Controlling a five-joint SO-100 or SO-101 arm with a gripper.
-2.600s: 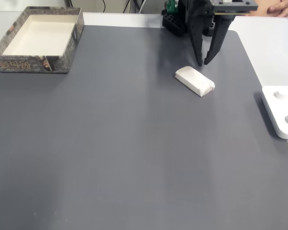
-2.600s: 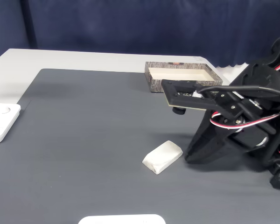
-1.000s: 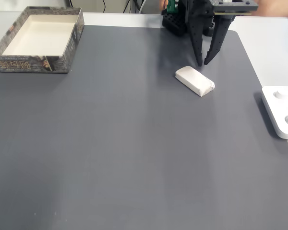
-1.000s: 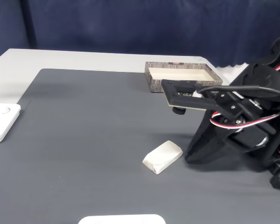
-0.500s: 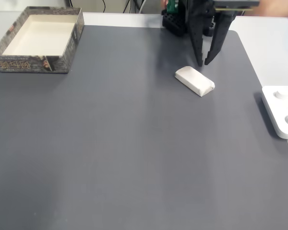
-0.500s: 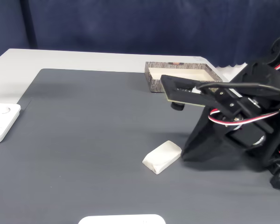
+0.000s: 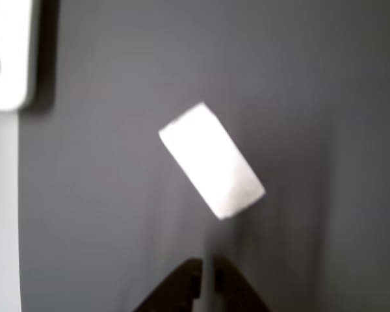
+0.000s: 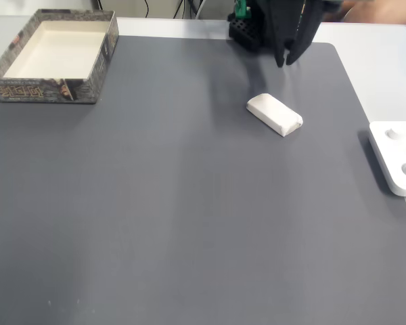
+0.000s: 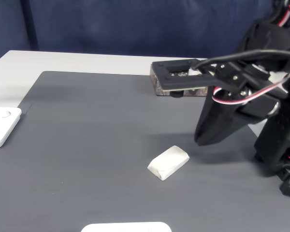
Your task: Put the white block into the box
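Observation:
The white block [image 8: 275, 114] lies loose and diagonal on the dark grey mat, right of centre in a fixed view. It also shows as block [image 9: 168, 162] and, blurred, as block [image 7: 211, 159]. My gripper [image 8: 284, 63] hangs in the air behind the block, apart from it, its black fingers pointing down and shut on nothing. From the side, the gripper [image 9: 198, 140] is above and to the right of the block. The gripper tips [image 7: 206, 278] enter at the bottom edge of the other view. The box [image 8: 40, 90], brown with a cream inside, stands at the mat's far left corner.
A glossy white panel [image 8: 397, 157] with round knobs lies off the mat's right edge; the same panel [image 9: 2, 125] is at the bottom edge in the side view. The arm's base [image 8: 247, 30] stands at the mat's back edge. A person's hand [image 8: 386, 9] rests behind it.
The gripper has risen off the mat and drawn back toward the arm's base. The white block and the box have not moved.

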